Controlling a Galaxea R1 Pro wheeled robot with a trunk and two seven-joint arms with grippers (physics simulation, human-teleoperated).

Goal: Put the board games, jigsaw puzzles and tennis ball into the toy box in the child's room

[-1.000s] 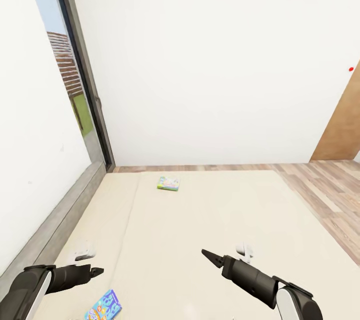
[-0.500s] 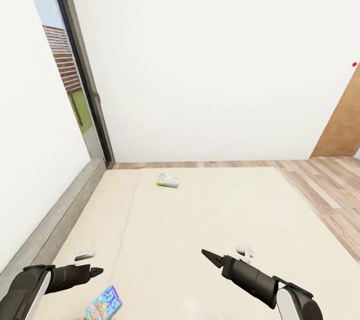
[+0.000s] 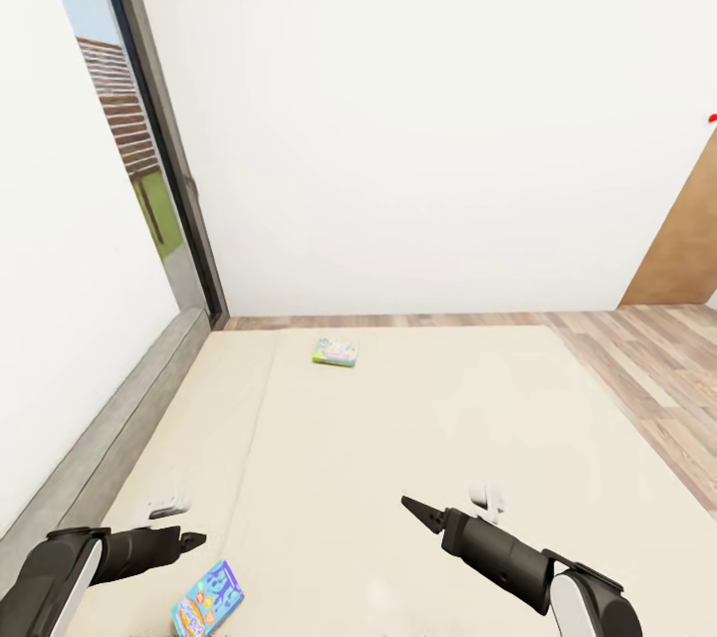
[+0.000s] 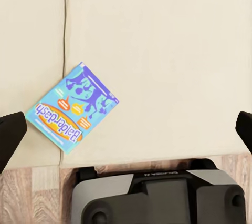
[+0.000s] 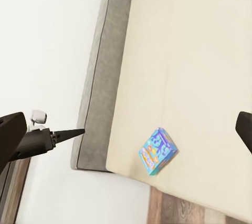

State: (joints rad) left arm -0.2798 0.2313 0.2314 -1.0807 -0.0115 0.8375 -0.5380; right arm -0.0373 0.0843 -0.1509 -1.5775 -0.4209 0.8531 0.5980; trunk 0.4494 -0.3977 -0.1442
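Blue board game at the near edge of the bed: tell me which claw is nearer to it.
Left. The left claw hangs just above the blue board game, nearly over it. The right claw is well off to the game's right, across the bed.

You have a cream bed (image 3: 418, 438) with a grey side frame ahead. 2 board games lie flat on it, well apart: a blue box (image 3: 207, 599) near the foot edge, a green box (image 3: 336, 351) near the far edge.
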